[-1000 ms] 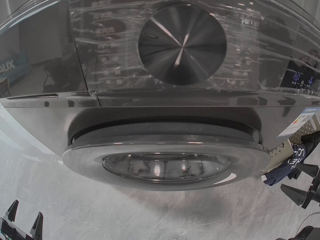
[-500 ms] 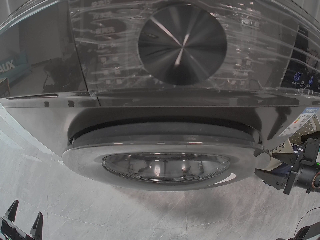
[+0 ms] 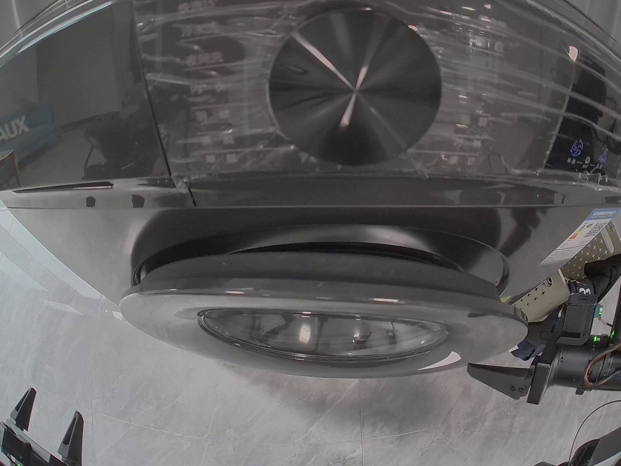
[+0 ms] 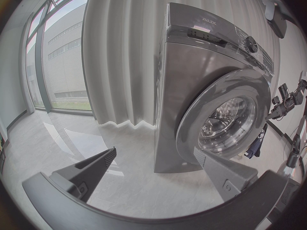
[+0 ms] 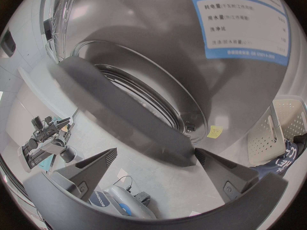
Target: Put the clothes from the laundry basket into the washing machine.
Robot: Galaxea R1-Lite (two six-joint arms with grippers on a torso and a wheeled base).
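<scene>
The grey washing machine (image 3: 323, 163) stands in front of me, and its round glass door (image 3: 323, 325) is ajar on its right side. My right gripper (image 3: 497, 377) is at the door's right edge, open. In the right wrist view the door's dark rim (image 5: 121, 112) runs between the fingers of that gripper (image 5: 153, 154), with the drum opening (image 5: 150, 96) behind it. A cream perforated laundry basket (image 5: 271, 134) beside the machine has a navy garment (image 5: 281, 166) hanging over its edge. My left gripper (image 3: 48, 422) stands low at the left, open and empty.
Pale tiled floor (image 3: 291, 415) lies in front of the machine. The left wrist view shows a curtain (image 4: 121, 58) and windows (image 4: 60, 58) to the machine's side. A blue-bordered label (image 3: 582, 234) is stuck on the front panel above the basket (image 3: 550, 292).
My right gripper has come down and in to the door's right edge. The door has swung out from shut to ajar there. My left gripper stays put.
</scene>
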